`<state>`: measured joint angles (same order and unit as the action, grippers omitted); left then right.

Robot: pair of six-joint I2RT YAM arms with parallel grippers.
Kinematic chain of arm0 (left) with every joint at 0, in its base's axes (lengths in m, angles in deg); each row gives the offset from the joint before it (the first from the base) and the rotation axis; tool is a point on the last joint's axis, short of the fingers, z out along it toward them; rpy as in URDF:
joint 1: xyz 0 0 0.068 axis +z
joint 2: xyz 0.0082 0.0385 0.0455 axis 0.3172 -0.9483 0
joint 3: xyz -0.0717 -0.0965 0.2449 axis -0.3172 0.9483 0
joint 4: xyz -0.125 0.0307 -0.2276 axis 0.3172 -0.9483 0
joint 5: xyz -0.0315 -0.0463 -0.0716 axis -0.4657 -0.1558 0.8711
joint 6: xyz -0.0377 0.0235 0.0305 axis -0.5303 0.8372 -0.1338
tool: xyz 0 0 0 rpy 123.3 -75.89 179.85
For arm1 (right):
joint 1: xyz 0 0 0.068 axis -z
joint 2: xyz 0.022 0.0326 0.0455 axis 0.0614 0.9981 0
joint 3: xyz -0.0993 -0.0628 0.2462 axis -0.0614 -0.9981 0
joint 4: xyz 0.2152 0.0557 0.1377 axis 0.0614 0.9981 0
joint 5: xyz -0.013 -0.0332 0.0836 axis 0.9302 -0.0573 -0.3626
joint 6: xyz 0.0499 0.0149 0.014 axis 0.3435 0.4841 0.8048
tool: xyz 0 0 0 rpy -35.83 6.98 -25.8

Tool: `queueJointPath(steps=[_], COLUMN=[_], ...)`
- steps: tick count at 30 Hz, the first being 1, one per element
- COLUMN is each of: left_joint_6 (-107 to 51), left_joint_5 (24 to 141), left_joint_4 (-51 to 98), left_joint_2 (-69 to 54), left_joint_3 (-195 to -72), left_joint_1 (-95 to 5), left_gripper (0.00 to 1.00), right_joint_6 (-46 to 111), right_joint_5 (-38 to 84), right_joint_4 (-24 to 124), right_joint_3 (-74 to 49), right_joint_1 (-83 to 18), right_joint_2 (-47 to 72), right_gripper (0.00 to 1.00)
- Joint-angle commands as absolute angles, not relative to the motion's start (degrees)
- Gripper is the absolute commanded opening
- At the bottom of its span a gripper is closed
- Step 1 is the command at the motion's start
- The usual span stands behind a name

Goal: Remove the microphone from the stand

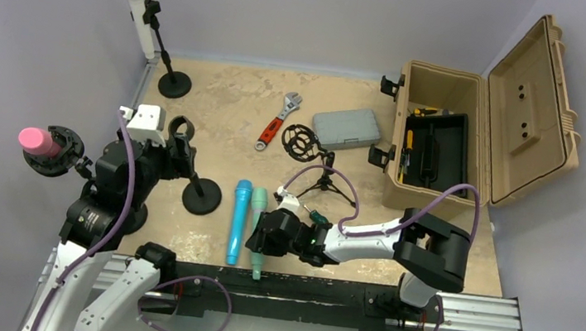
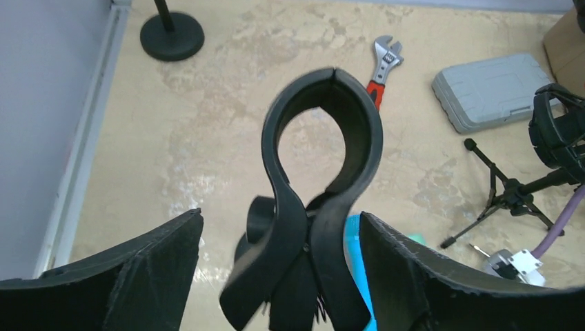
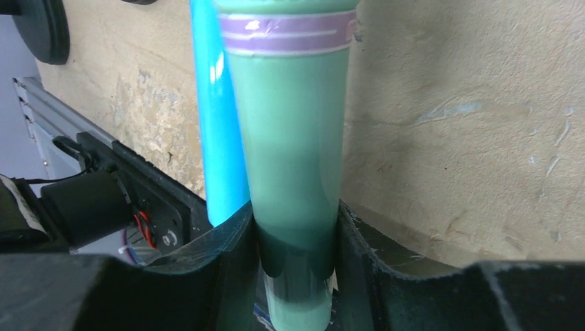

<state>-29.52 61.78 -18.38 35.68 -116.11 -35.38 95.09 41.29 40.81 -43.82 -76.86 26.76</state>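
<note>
Green microphone (image 3: 290, 138) lies on the table; the right gripper (image 3: 295, 214) is opening to release it. Left gripper (image 2: 281, 217) gapes around the empty clip (image 2: 293, 234).

Top view: high behind the arms (image 1: 430, 252), looking down on the whole desk (image 1: 222, 99). Wrist views: close, low, facing outward; all share the blue microphone (image 1: 239, 218).

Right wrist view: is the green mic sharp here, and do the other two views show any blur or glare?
Right wrist: the green mic looks soft, very near the lens, and darkens at its lower end; the blue mic carries a pale sheen. Left wrist: the clip is smeared at its lower end, while the table behind it is sharp. Top view: even light, soft shadows, no glare.
</note>
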Motion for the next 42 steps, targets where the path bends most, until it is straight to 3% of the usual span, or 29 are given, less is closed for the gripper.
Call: queueJointPath(steps=[1, 7, 14, 16, 22, 25, 33, 42], left_joint_6=[-31.3, -30.5, -27.2, -26.6, -26.8, -27.2, -30.4, -32.4], left_joint_5=[61.3, 61.2, 60.7, 60.7, 64.0, 64.7, 65.8, 62.6], left_joint_4=[-24.4, -26.5, -24.6, -24.7, -24.0, -23.6, -22.9, -22.5], left_joint_2=[32.8, 28.7, 27.6, 27.0, 27.3, 28.0, 27.8, 26.6], left_joint_3=[-122.3, -127.2, -127.7, -127.5, -124.0, -120.0, -109.8, -111.3], left_joint_1=[-35.3, -35.3, -35.3, -35.3, -35.3, -35.3, -35.3, -35.3], left_gripper=[0.85, 0.91, 0.86, 0.80, 0.45, 0.34, 0.20, 0.23], right_joint_6=[94.2, 92.6, 84.9, 82.5, 77.8, 74.8, 67.5, 63.3], right_joint_5=[42.6, 42.6, 40.5, 40.6, 42.4, 42.3, 43.6, 44.5], right_joint_4=[37.8, 38.0, 38.5, 37.6, 34.2, 31.3, 26.8, 28.8], right_joint_3=[-41.3, -40.8, -38.2, -38.5, -43.2, -45.5, -48.7, -46.5], right_joint_1=[-76.4, -76.4, -76.4, -76.4, -76.7, -76.9, -77.1, -77.0], right_joint_2=[27.3, 27.1, 24.6, 22.6, 14.7, 10.5, -2.7, -7.7], right_gripper=[0.44, 0.60, 0.68, 0.68, 0.68, 0.67, 0.67, 0.67])
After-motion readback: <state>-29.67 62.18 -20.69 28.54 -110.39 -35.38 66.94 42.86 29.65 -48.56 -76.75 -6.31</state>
